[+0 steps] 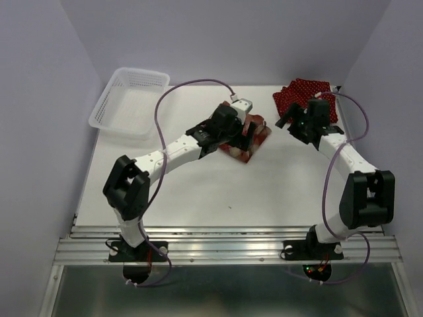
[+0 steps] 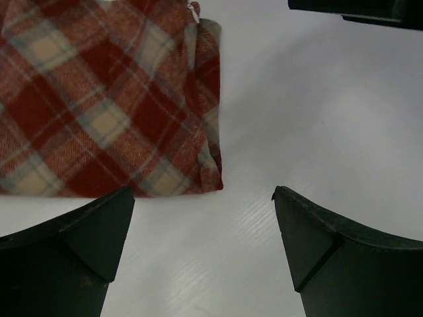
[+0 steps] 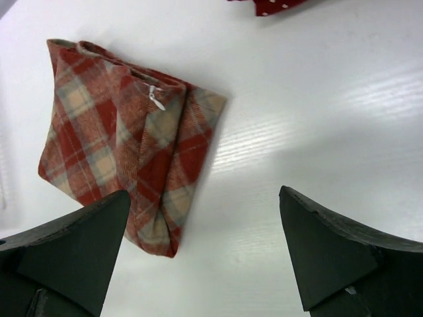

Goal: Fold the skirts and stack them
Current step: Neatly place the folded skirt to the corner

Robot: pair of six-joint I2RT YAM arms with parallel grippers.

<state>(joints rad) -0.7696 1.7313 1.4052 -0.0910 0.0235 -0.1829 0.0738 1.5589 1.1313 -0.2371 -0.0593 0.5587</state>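
The red-and-cream plaid skirt [image 1: 258, 137] lies folded flat at the table's middle; it also shows in the left wrist view [image 2: 106, 99] and in the right wrist view [image 3: 125, 139]. Dark red polka-dot cloth [image 1: 301, 91] lies bunched at the back right, partly hidden by the right arm; its edge shows in the right wrist view [image 3: 271, 5]. I cannot tell how many skirts it holds. My left gripper [image 1: 246, 127] hovers over the plaid skirt's edge, open and empty [image 2: 203, 195]. My right gripper [image 1: 289, 120] is open and empty [image 3: 203, 195] between the two cloths.
A white mesh basket [image 1: 129, 102] stands at the back left. Bare white table [image 1: 198, 191] lies in front of the plaid skirt. Purple walls close in the left, back and right sides. The right arm's dark body shows in the left wrist view [image 2: 370, 10].
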